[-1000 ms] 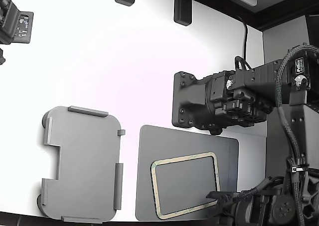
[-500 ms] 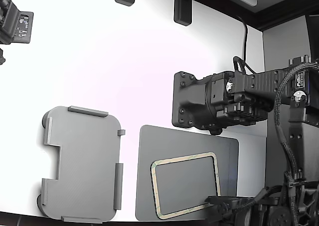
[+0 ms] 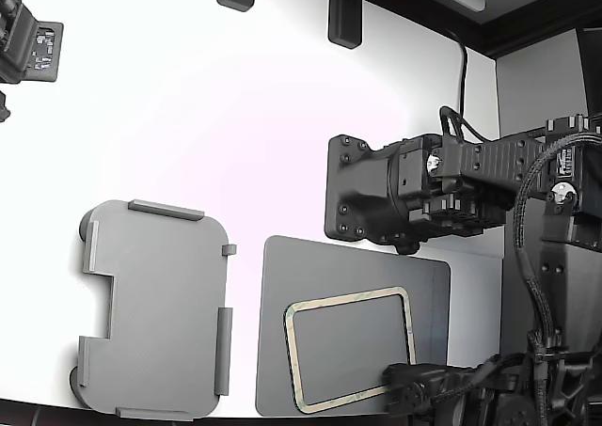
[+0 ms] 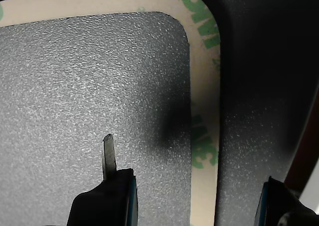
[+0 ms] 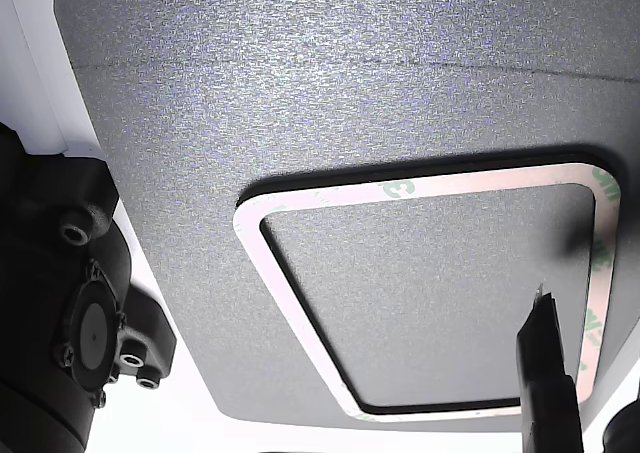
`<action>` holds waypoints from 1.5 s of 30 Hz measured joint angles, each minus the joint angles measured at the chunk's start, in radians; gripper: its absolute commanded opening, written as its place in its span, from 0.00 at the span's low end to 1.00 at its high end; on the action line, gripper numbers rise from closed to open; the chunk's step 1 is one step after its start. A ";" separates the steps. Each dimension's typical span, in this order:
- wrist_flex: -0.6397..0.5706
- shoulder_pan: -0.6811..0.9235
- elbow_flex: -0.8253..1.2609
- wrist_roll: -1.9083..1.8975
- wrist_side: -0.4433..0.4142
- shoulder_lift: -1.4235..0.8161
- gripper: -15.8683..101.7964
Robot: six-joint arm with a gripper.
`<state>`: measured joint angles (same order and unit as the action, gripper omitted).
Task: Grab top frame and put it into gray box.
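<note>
The top frame, a thin pale beige ring with green print, lies flat on the dark gray mat at the bottom middle of the exterior view. It also shows in the wrist view and the other view. The gray box, a light gray shallow tray with edge tabs, stands apart at the exterior view's left. My gripper is open at the frame's lower right corner. In the wrist view my gripper straddles one side strip of the frame, with one thin fingertip inside the ring.
My own arm's black base with a square plate stands still behind the mat in the exterior view. Black fixtures stand at the table's far edge and a device at the far left. The table is white.
My gripper has shifted slightly left and lower at the frame's lower right corner. The arm links and cable at the exterior view's right have moved. The frame and tray have not moved.
</note>
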<state>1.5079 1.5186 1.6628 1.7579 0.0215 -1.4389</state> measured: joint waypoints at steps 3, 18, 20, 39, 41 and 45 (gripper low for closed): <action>0.003 0.000 0.000 0.006 0.000 0.006 0.91; 0.009 0.002 -0.021 0.043 0.002 0.006 0.86; -0.002 0.005 -0.021 0.043 0.003 0.006 0.86; -0.084 0.011 0.066 -0.011 0.009 -0.012 0.74; -0.094 0.011 0.080 -0.020 0.009 -0.021 0.74; -0.123 0.011 0.129 -0.026 0.009 -0.054 0.76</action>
<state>1.3852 1.5294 1.7917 1.7319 0.0307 -1.4926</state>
